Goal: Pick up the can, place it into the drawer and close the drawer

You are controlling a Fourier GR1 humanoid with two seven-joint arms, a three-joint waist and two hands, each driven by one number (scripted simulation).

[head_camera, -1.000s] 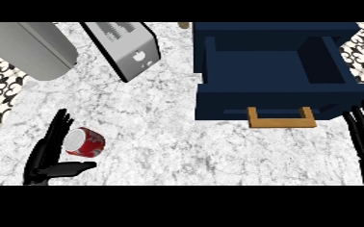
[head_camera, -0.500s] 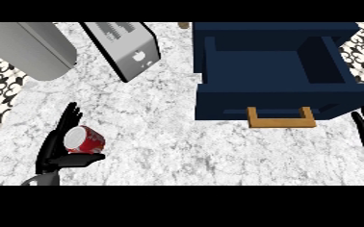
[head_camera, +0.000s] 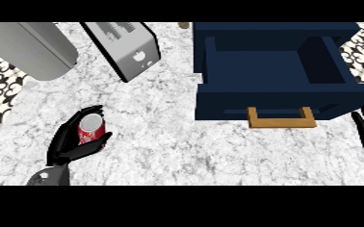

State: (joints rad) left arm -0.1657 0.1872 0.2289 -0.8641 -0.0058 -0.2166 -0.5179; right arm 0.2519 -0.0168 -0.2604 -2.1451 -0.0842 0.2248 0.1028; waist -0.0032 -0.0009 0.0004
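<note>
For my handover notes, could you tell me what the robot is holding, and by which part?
The left hand holds the red can, fingers curled round its side.

My matt black left hand (head_camera: 69, 142) wraps a glossy red metal can (head_camera: 91, 130) on the veined marble counter (head_camera: 171, 139), near a matt navy drawer (head_camera: 274, 77) with a wooden handle (head_camera: 281, 119) and a brushed-steel toaster (head_camera: 126, 48).

We see the can (head_camera: 91, 129), red with a silver top, standing upright at the lower left of the marbled surface (head_camera: 177, 144), with black fingers (head_camera: 71, 130) curled round its sides. Well apart, at the upper right, we see the dark blue drawer (head_camera: 274, 103) pulled open, its inside bare, a tan handle (head_camera: 281, 122) on its front.
</note>
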